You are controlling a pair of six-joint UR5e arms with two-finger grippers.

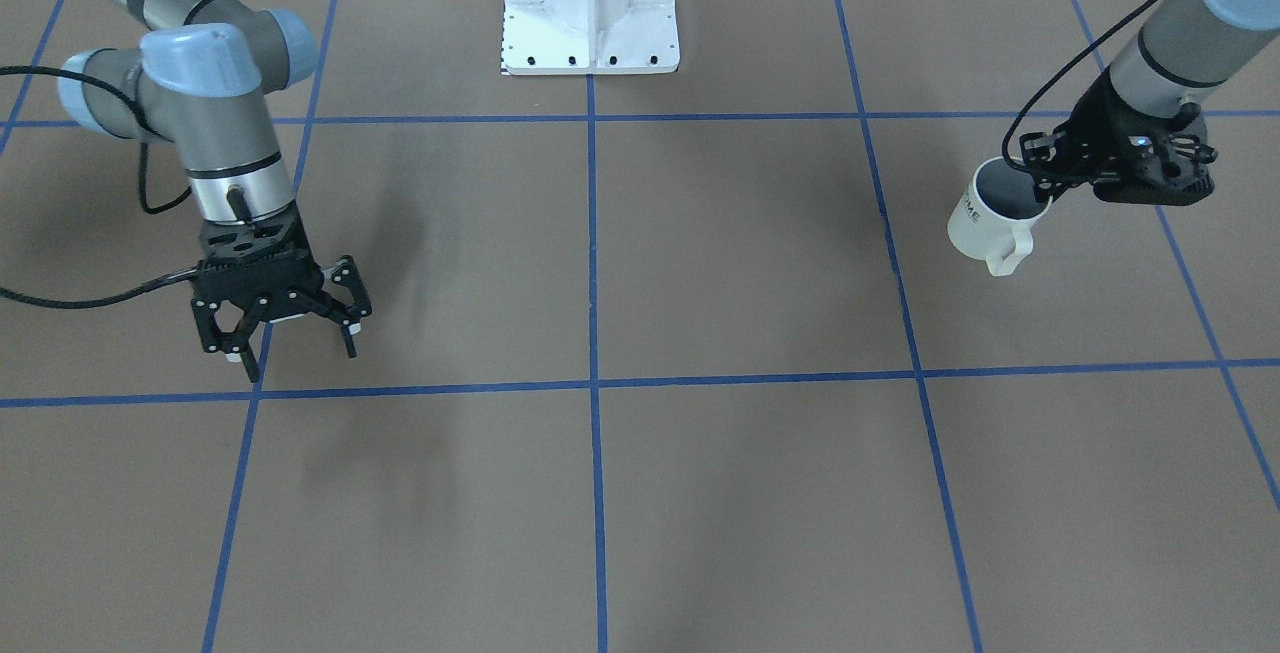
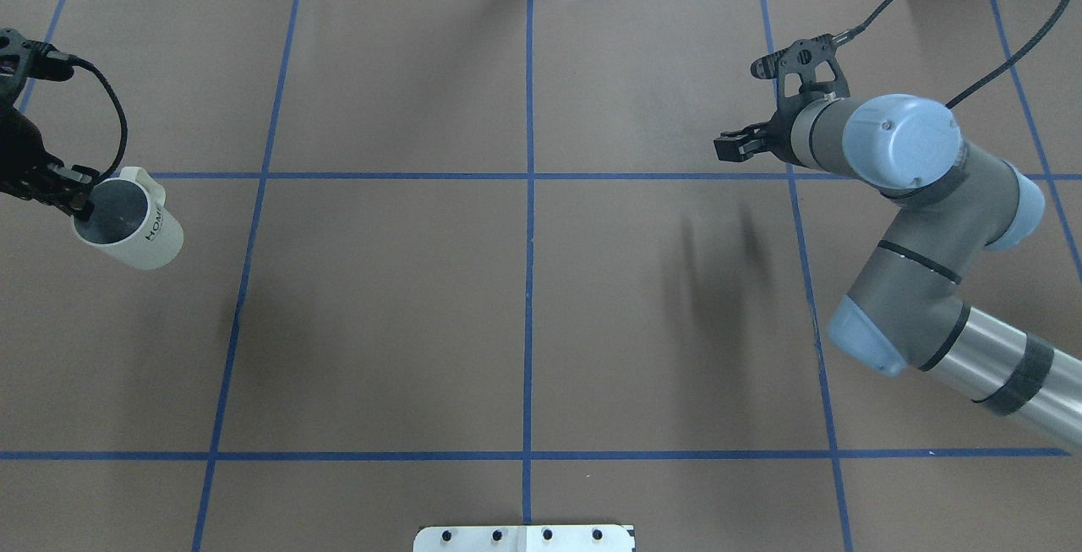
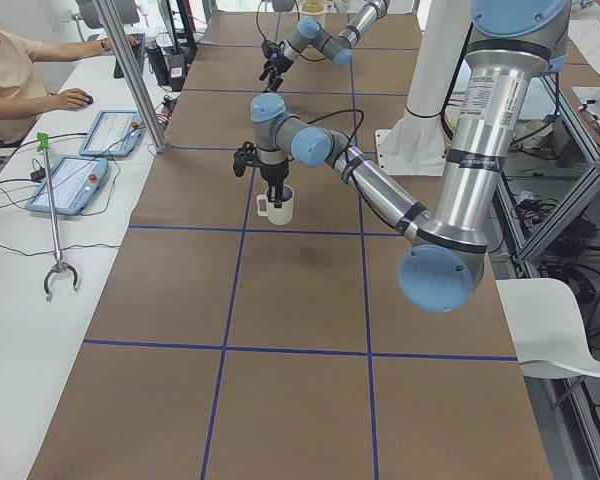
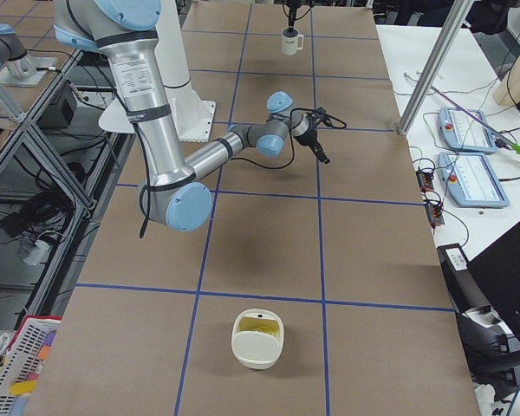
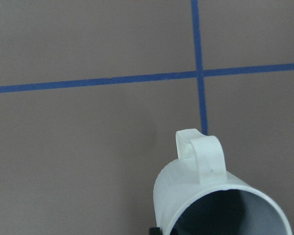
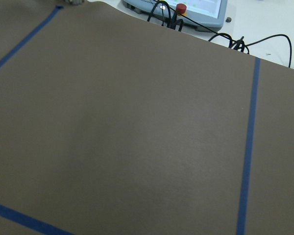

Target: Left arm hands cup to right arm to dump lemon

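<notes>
Across the worktop (image 1: pixel 740 253) you see the left arm (image 1: pixel 1165 48) coming in on the view's right. The left pincer (image 1: pixel 1040 191) is clamped on the rim of the cup (image 1: pixel 985 225), one finger inside the mouth and one outside, and the cup is tilted with its handle toward the camera. On the view's left, the right arm (image 1: pixel 215 113) points down, and the right pincer (image 1: pixel 300 353) is spread wide and released, well apart from the cup. The white mount (image 1: pixel 590 8) sits at the top edge between the arms. Overhead now: the cup is at the far left edge, just below a blue tape line (image 2: pixel 380 175), with the "HOME" lettering showing on its side. Its grey inside is in shadow, so you cannot tell whether the lemon is in there. The right pincer is far off on the right. From the left end, the cup hangs under the near arm's pincer, in the middle column of squares, one over from the side table where a person (image 3: pixel 10 70) sits. From the right end, the near arm reaches low over the worktop and the cup is tiny at the far end. A white tub (image 4: pixel 258 351) with something yellow in it sits in the nearest row of squares. Left wrist: the cup fills the lower right corner, handle uppermost, close to a crossing of tape lines. Right wrist: bare worktop, tape lines, and a control box (image 6: pixel 196 10) with a red button past the far edge.
</notes>
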